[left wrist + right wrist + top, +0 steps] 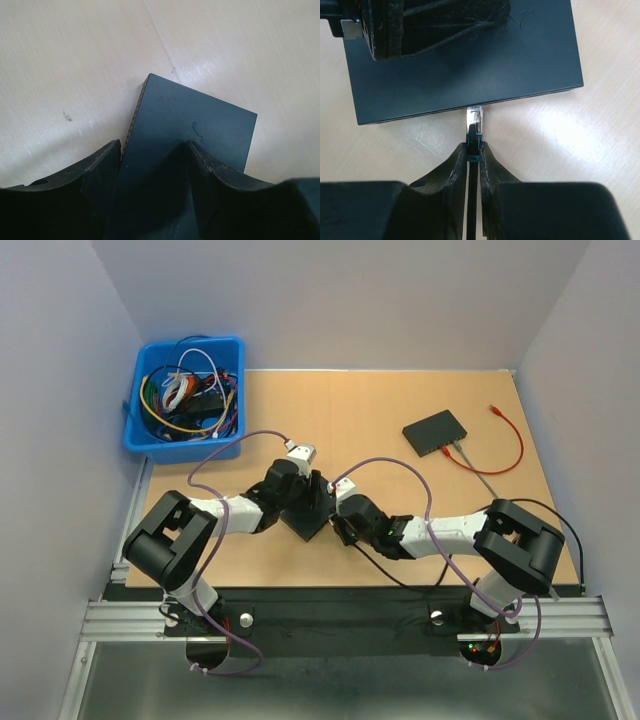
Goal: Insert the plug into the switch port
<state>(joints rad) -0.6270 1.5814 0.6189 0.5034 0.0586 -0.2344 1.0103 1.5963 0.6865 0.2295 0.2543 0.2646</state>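
— Reading left to right, what sits on the counter (pixel 350 405)?

— A blue bin (pixel 183 452) of tangled cords, at the far left corner of the tan, wood-toned surface. Next comes the left tool (pixel 155 145), its matte black fingers (pixel 100 172) spread over the switch (pixel 190 120).

— Clamped on it?

— No. One finger stands just off the switch's left edge and the other lies over its top face. The jaws stand apart.

— And the switch itself?

— It is a flat, dark, rectangular box with a smooth top, sharp corners and a ribbed side edge. It lies at the counter's middle, between the two tools.

— Where is the plug?

— The plug (pixel 474 117) is a small clear plastic piece with a teal collar. It is pinched between the curved, rough black fingers of the right tool (pixel 474 145), which are pressed almost together on it. A thin dark cable (pixel 471 200) runs back between them. The plug's clear tip meets the switch's near side edge, about midway along it. Whether it is seated in a port is hidden from the wrist view.

— Further right?

— A second switch (pixel 435 432) of the same flat, dark shape lies well apart near the far right. An orange cable (pixel 505 445) curls just beside it.
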